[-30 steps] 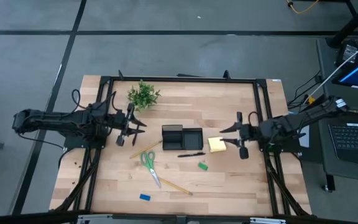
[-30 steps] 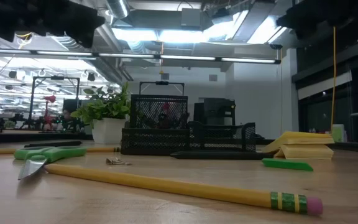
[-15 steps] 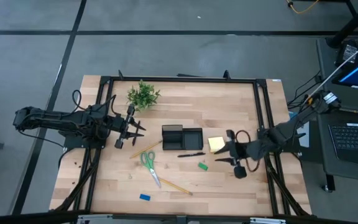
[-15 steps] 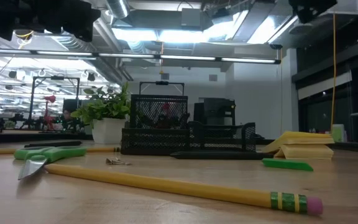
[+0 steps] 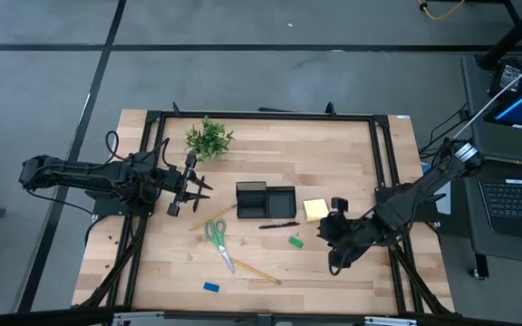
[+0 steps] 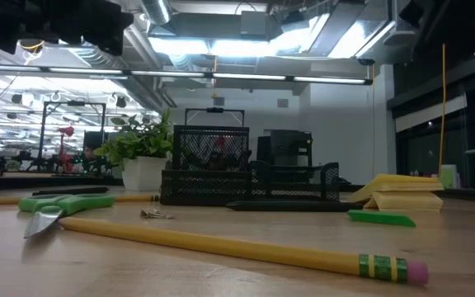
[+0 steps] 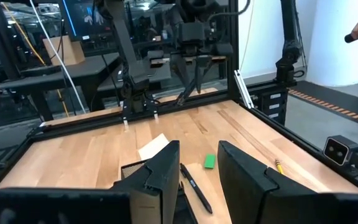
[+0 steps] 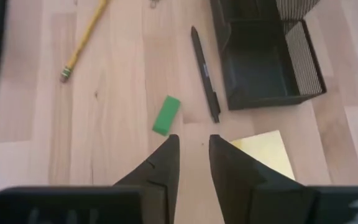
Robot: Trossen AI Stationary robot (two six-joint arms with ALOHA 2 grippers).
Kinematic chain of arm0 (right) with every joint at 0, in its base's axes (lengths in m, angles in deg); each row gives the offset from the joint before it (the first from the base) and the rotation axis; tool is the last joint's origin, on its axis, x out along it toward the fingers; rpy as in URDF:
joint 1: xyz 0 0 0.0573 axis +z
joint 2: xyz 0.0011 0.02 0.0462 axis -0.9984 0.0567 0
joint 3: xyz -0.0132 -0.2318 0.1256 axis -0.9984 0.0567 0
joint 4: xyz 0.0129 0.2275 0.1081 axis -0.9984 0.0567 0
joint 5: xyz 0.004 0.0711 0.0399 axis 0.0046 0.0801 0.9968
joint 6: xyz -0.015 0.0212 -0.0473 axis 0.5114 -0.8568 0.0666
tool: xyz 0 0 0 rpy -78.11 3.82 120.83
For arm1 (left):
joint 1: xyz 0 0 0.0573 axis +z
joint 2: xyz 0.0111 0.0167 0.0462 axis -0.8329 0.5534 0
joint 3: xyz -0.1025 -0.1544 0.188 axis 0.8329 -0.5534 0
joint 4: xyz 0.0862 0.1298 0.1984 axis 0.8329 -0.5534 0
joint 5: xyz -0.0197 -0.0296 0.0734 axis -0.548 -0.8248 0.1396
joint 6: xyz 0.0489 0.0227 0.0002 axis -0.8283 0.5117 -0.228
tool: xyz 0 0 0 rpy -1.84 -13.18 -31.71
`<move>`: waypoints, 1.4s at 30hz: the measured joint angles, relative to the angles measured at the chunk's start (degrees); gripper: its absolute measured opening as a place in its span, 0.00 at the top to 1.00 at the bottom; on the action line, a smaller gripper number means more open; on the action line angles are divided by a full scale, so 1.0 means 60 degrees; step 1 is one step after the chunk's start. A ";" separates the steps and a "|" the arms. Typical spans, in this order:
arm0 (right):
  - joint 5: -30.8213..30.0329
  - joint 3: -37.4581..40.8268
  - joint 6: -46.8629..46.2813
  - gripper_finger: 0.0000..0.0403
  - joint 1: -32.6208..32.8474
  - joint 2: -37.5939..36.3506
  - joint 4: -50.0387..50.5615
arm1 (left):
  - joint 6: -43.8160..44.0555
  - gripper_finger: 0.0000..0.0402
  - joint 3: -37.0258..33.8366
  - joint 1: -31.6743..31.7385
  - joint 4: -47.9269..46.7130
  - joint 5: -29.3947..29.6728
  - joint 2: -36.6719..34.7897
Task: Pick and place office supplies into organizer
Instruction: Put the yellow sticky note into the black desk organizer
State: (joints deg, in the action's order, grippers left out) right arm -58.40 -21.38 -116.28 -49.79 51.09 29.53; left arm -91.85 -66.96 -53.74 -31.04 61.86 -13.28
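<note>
The black organizer sits at the table's middle. The yellow sticky-note pad lies to its right, and a black pen and the small green block lie in front of it. Green-handled scissors, two yellow pencils and a blue block lie nearer and to the left. My right gripper hovers open just right of the green block, pointing left and tipped down. My left gripper waits open above the table, left of the organizer.
A leafy plant stands at the far left of the table. Black frame rails run along the table's edges. Bare wood lies along the near right part of the table.
My right gripper has swung from right of the sticky-note pad toward the near edge and leftward, tipping down, and now hangs beside the green block. The office supplies and the organizer have not moved.
</note>
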 joint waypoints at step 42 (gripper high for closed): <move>-0.0443 0.0011 0.1014 0.47 -0.1410 0.3968 0.1156 | 0.0248 0.58 -0.0011 0.0000 -0.0472 0.1104 0.0313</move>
State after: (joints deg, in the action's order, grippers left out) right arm -61.06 -21.32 -110.20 -58.25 74.90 36.47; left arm -90.36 -67.03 -53.74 -33.87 68.48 -11.40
